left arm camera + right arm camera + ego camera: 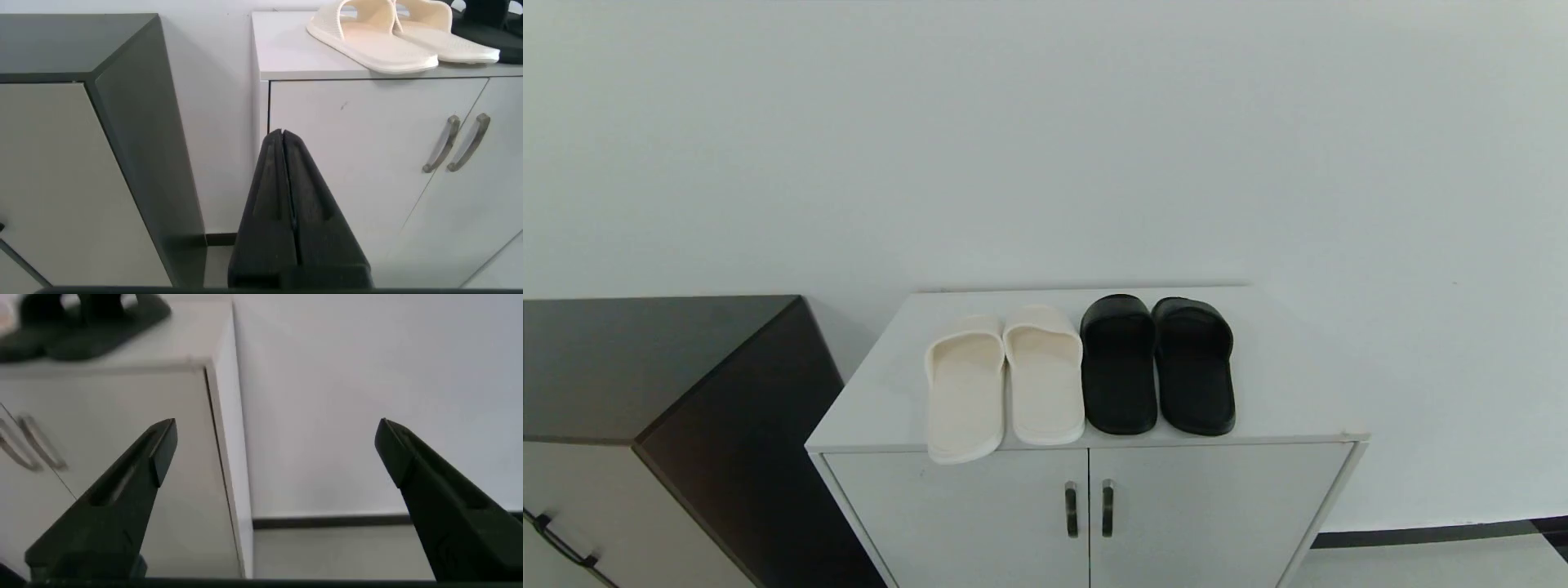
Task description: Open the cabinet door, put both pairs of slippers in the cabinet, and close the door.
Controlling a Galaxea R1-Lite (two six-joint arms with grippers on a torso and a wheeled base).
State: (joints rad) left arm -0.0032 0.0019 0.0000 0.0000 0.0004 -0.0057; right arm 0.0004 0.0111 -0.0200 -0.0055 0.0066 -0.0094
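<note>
No legible text, seemingly

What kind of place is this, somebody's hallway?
Likely a staged entryway corner: a white cabinet with white slippers and black slippers on top, a dark cabinet beside it, a bare wall behind.

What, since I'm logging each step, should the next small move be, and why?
Probably bring the right gripper, which is open, across to the right door's handle. Both cabinet doors are shut, and the white slippers and black slippers sit on top, so nothing can go in until a door opens.
</note>
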